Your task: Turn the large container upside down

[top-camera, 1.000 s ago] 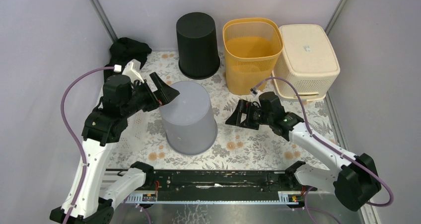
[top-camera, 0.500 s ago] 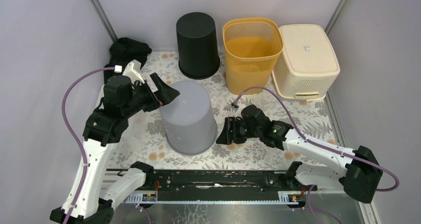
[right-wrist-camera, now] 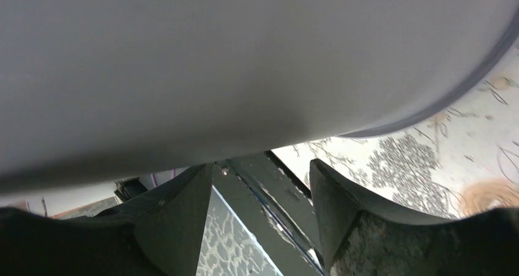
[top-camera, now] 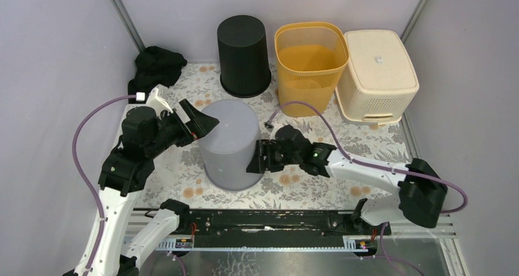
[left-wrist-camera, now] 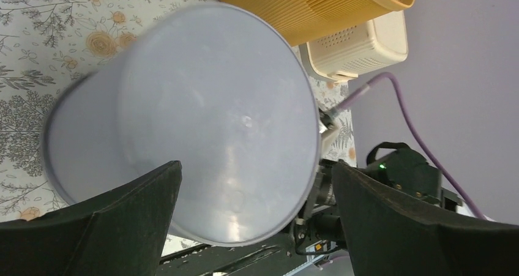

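The large container (top-camera: pixel 229 144) is a grey bucket standing on the flowered table (top-camera: pixel 318 187) with its closed base up and its wider rim down. My left gripper (top-camera: pixel 202 122) is open at the upper left edge of the base. In the left wrist view the container (left-wrist-camera: pixel 183 104) lies between and beyond the two black fingers of my left gripper (left-wrist-camera: pixel 256 166), and neither finger touches it. My right gripper (top-camera: pixel 254 158) is open, its tips at the container's lower right wall near the rim. In the right wrist view that container (right-wrist-camera: pixel 245 62) fills the top, just above my right gripper (right-wrist-camera: pixel 262 166).
A black bin (top-camera: pixel 243 55), an orange slatted basket (top-camera: pixel 310 65) and a cream basket (top-camera: pixel 377 74) stand in a row at the back. A black cloth (top-camera: pixel 158 65) lies in the back left corner. Grey walls close in on both sides.
My right arm has swung left across the table until its gripper reached the container's right side, and its jaws have narrowed. The left arm has dropped slightly and stays open.
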Available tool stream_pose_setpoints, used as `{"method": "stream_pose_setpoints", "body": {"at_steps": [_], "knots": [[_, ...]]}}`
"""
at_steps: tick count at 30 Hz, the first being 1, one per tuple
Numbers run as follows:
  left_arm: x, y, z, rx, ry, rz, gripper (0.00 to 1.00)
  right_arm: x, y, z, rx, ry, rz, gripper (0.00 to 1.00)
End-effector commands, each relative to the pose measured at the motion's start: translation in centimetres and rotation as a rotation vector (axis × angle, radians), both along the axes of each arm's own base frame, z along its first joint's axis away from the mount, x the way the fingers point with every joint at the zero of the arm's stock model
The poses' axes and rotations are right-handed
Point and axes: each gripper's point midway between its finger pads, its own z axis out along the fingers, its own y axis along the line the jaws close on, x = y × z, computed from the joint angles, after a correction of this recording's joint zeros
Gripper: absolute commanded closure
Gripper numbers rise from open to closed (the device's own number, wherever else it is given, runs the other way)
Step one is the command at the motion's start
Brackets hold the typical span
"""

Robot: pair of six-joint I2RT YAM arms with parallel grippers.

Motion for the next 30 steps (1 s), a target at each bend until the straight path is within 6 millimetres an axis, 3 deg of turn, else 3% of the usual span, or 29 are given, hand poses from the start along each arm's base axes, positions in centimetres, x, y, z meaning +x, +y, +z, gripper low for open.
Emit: {"method": "stream_pose_setpoints", "body": {"at_steps": [1, 8, 16, 30], "knots": [[-0.2, -0.2, 1.5, -0.055, -0.054, 0.004, 0.00, 1.9, 4.1, 3.6, 0.124, -0.045, -0.012, 0.33], [-0.7, 0.0, 1.3, -0.038, -0.056, 0.000, 0.00, 4.2, 7.1, 3.4, 0.134, -0.057, -0.036, 0.32], [-0.8, 0.2, 1.4, -0.033, -0.059, 0.006, 0.00, 7.9, 9.7, 1.7, 0.076, -0.082, -0.051, 0.31], [-0.7, 0.5, 1.5, -0.020, -0.061, 0.017, 0.00, 18.6, 11.8, 1.2, 0.097, -0.094, -0.138, 0.31]]}}
